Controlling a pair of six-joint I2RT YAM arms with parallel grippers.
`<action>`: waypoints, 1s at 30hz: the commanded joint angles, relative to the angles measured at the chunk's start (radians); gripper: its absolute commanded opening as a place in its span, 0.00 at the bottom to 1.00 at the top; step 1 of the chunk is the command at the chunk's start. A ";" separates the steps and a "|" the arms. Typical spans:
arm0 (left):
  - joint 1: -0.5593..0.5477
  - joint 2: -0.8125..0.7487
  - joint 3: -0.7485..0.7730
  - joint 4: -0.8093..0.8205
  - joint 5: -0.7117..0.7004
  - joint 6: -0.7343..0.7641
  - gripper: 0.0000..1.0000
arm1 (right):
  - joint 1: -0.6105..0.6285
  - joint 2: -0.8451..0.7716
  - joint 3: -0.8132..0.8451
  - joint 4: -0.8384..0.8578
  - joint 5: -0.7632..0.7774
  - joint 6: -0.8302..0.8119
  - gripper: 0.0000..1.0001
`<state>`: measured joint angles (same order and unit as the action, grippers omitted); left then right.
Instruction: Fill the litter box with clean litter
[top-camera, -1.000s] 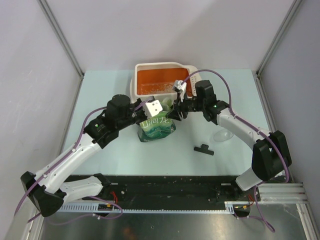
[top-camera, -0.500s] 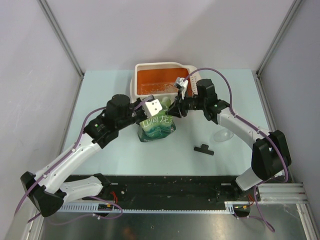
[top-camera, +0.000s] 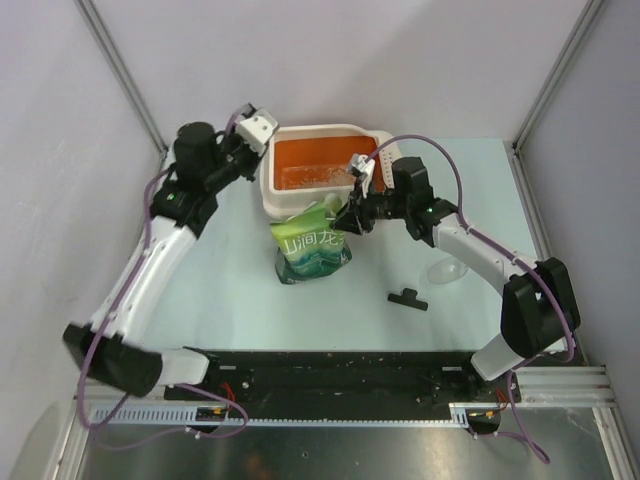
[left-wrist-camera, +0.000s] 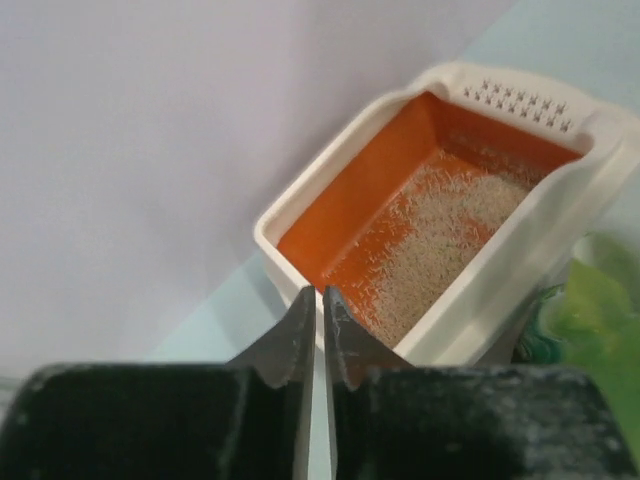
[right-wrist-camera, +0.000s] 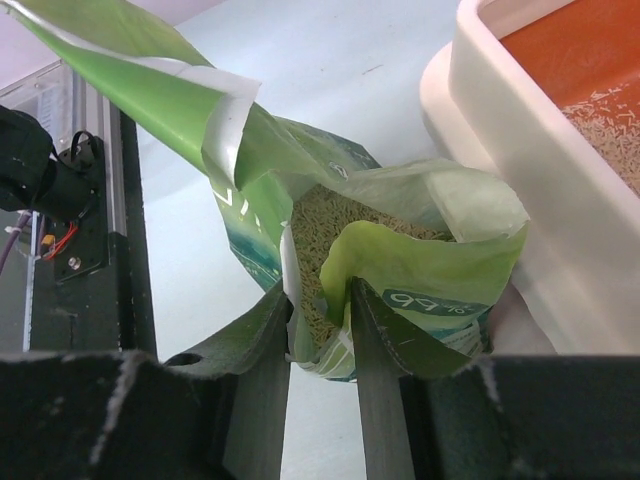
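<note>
At the table's twelve o'clock beside the litter box (top-camera: 268, 180), treat the green pouch (top-camera: 312, 252) as limp, slick, heavy with loose clean litter (right-wrist-camera: 318, 235): right gripper (right-wrist-camera: 320, 300) clamped on its rim, left gripper (left-wrist-camera: 322, 305) shut, empty, at ten.

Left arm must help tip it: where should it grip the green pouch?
Probably the free top flap of the green pouch, opposite the right gripper, approached from the left: it stands clear, and the litter box blocks the far side.

Orange litter box (left-wrist-camera: 520, 262) with clean litter (left-wrist-camera: 450, 240) (gripper (left-wrist-camera: 319, 296) shut, empty)
</note>
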<state>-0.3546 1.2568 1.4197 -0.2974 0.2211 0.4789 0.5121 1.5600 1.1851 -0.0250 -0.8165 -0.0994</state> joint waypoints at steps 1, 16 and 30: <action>0.040 0.162 0.010 -0.023 0.164 -0.019 0.03 | 0.000 0.005 0.056 0.030 0.002 -0.020 0.33; 0.006 0.477 0.119 -0.019 0.517 -0.154 0.00 | -0.029 0.032 0.079 0.063 -0.003 0.044 0.28; -0.043 0.552 0.128 0.004 0.658 -0.226 0.00 | -0.041 0.061 0.107 0.039 -0.012 0.024 0.22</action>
<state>-0.3893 1.8088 1.5021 -0.3229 0.7937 0.2939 0.4801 1.6119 1.2385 -0.0174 -0.8215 -0.0605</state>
